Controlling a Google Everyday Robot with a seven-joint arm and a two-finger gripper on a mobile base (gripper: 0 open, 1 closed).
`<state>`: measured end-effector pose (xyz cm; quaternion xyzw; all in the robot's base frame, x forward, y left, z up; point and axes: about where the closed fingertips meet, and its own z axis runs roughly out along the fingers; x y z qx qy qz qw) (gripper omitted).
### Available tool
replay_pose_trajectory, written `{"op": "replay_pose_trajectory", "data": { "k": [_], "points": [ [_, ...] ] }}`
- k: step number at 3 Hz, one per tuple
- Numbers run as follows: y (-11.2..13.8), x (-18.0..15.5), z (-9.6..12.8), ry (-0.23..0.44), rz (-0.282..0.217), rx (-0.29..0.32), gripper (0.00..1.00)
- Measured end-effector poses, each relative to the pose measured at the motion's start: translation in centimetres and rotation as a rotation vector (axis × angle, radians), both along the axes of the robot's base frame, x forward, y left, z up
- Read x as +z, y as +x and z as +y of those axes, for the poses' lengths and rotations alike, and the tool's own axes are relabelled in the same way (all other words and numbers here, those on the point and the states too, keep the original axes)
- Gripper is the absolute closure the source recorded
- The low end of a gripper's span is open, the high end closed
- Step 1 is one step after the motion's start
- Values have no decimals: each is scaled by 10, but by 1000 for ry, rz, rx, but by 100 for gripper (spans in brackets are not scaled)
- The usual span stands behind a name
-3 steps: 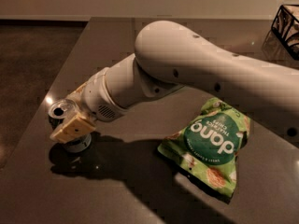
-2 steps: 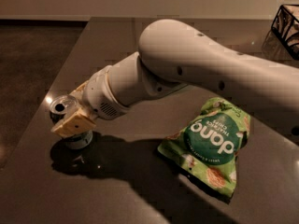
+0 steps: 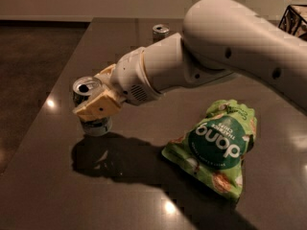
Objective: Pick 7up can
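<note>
Left of the chip bag (image 3: pixel 218 150), the 7up can (image 3: pixel 86 86) stands upright, top skyward, seemingly clasped by the claw (image 3: pixel 94 101); another can (image 3: pixel 160 32) sits far behind.

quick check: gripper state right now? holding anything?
gripper: closed on the 7up can, finger pads on either side of it, near the left edge of the table.

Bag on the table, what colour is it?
The bag is green with a dark green circle and white letters; camera view. The gripper is at the 7up can.
</note>
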<state>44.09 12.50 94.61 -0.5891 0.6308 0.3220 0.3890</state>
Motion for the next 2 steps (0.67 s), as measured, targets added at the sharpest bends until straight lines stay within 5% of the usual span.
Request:
{"op": "replay_pose_trajectory", "data": {
  "k": [2],
  "points": [
    [6, 48, -31, 2, -29, -13, 100]
  ]
}}
